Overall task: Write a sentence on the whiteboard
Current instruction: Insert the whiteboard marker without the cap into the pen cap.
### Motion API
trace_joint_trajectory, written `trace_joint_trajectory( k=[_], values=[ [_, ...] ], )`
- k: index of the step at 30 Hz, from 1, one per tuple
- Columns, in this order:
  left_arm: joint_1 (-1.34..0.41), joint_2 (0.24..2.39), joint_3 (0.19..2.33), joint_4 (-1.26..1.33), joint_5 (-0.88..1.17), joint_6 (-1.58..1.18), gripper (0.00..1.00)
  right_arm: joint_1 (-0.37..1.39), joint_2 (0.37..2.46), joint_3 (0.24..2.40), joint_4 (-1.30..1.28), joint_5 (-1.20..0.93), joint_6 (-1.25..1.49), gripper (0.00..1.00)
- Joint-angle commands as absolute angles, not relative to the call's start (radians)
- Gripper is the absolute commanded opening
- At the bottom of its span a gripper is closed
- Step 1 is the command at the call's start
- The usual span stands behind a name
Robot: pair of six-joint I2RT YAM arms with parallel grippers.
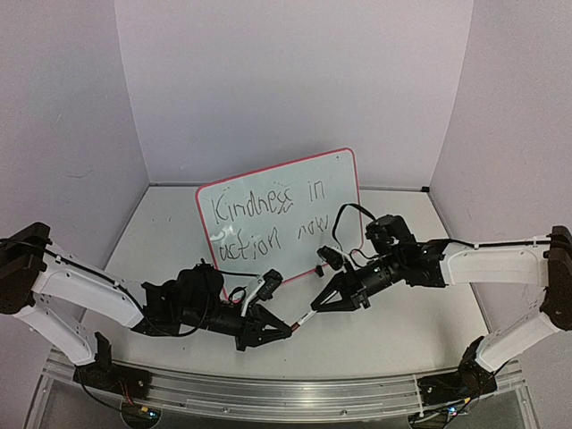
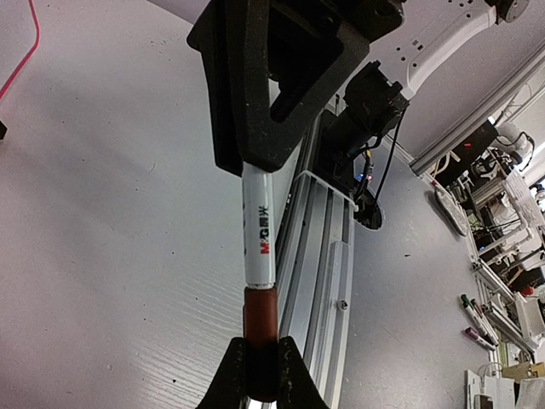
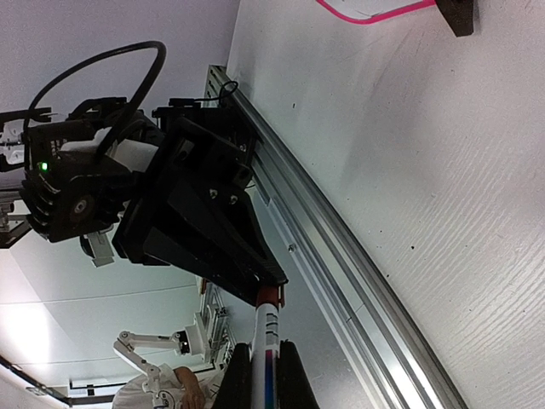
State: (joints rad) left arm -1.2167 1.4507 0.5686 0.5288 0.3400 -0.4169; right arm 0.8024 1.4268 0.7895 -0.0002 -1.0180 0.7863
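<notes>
The whiteboard (image 1: pixel 332 183), white with a red rim, stands tilted at the back middle of the table. The sentence (image 1: pixel 263 219) on it reads "Kindness in action now". A white marker (image 1: pixel 302 318) spans between my two grippers in front of the board. My left gripper (image 1: pixel 284 329) is shut on its red cap (image 2: pixel 260 319). My right gripper (image 1: pixel 317 302) is shut on the white barrel (image 3: pixel 268 341). The cap sits against the barrel's end (image 2: pixel 258 226). The board's rim corner (image 3: pixel 366 15) and a black clip foot (image 3: pixel 456 15) show in the right wrist view.
An aluminium rail (image 1: pixel 286 389) runs along the near table edge, just below the joined grippers; it also shows in the left wrist view (image 2: pixel 319 256) and the right wrist view (image 3: pixel 341 247). Grey walls close the table at left, back and right.
</notes>
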Motion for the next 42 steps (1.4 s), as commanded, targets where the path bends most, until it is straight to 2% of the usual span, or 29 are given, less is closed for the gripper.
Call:
trace_joint_trajectory(
  k=[1, 8, 14, 28, 42],
  values=[
    [-1.218, 1.468, 0.648, 0.668, 0.318, -0.388, 0.00, 0.844, 1.441, 0.828, 0.046, -1.038, 0.796, 0.00],
    [-1.217, 1.491, 0.705, 0.711, 0.349, -0.384, 0.00, 0.919, 1.461, 0.882, 0.046, -0.958, 0.834, 0.00],
    [-1.217, 1.487, 0.782, 0.588, 0.436, -0.326, 0.00, 0.976, 1.450, 0.859, 0.113, -0.867, 0.852, 0.00],
    [-1.216, 1.435, 0.770, 0.618, 0.425, -0.323, 0.00, 0.995, 1.413, 0.752, 0.244, -0.882, 0.965, 0.00],
    [-1.216, 1.425, 0.818, 0.623, 0.450, -0.272, 0.00, 0.998, 1.458, 0.743, 0.278, -0.924, 1.019, 0.00]
  ],
)
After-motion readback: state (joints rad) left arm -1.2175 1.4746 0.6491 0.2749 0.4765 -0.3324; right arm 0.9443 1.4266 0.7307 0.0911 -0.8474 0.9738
